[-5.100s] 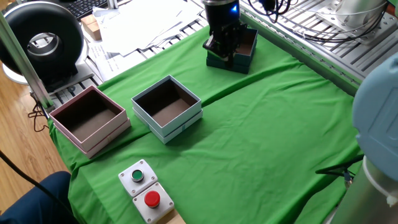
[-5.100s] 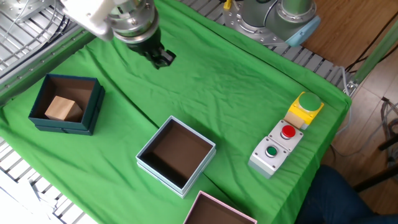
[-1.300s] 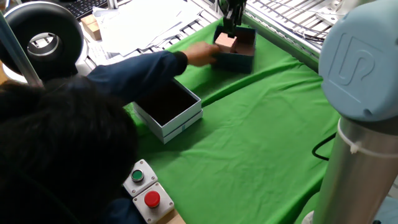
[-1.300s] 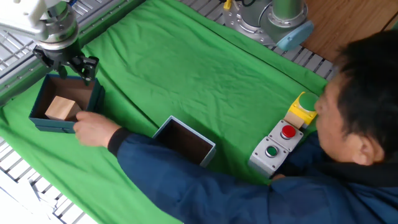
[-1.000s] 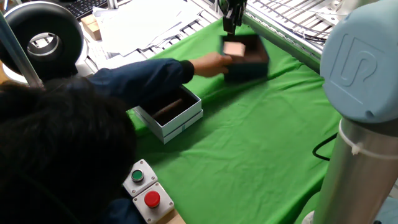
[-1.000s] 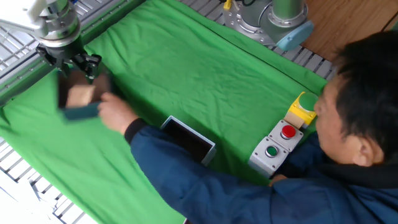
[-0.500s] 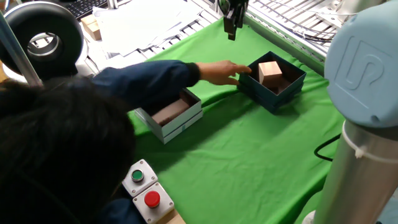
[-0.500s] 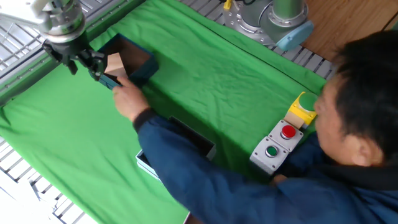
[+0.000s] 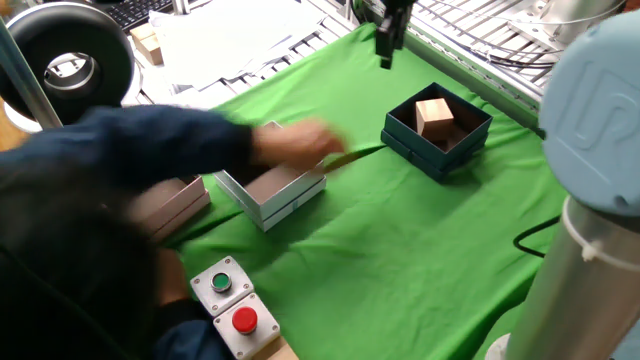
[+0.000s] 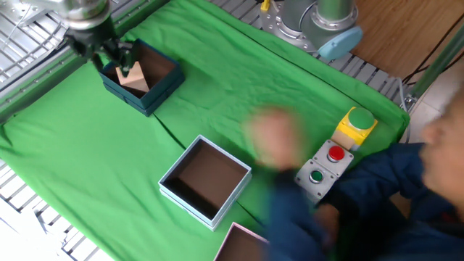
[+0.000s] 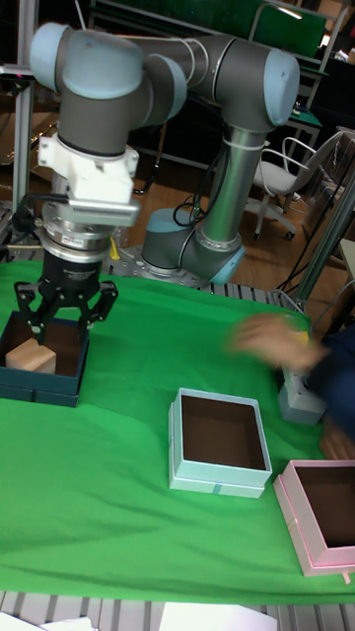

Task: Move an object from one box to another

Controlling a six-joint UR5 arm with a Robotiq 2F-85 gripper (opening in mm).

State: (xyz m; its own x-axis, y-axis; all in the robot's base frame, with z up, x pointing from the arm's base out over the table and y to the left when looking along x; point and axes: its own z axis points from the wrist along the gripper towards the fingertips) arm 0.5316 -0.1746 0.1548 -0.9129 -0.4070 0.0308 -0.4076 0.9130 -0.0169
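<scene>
Inside the square dark teal cardboard box (image 9: 440, 130) sits the small light tan wooden cube (image 9: 434, 115).
Two-finger gripper (image 11: 61, 314) hangs spread and empty above it; the square white cardboard box with pale blue trim (image 11: 218, 441) lies toward four o'clock.

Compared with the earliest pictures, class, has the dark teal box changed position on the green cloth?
Yes. The dark teal box has shifted away from the cloth's far edge, toward the arm's side, farther from the white box. The cube remains inside.
</scene>
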